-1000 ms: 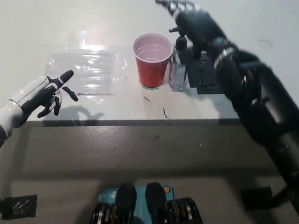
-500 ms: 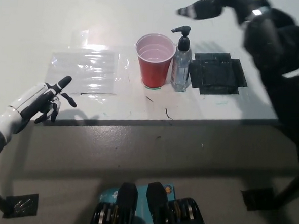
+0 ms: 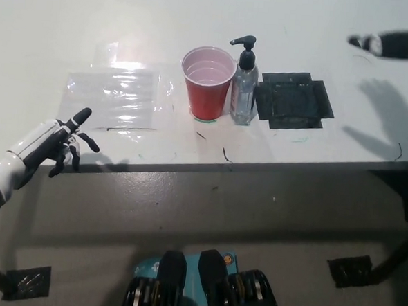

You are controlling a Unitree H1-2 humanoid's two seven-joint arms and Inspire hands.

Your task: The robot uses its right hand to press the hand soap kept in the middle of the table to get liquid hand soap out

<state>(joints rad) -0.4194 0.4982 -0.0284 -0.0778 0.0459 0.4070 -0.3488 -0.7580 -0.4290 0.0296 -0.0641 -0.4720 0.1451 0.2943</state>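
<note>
White table (image 3: 73, 20), right hand (image 3: 394, 44) empty above.

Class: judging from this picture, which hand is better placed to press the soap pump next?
Right, probably: the right hand is raised over the table beside the soap; the left hand hangs at the table's edge, with the cup between.

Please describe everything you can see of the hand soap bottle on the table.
The hand soap bottle is small, of clear plastic, with a black pump head whose spout points to the picture's left. It stands upright near the middle of the white table, close beside the red cup, with the black tray on its other side. No hand touches it.
</note>
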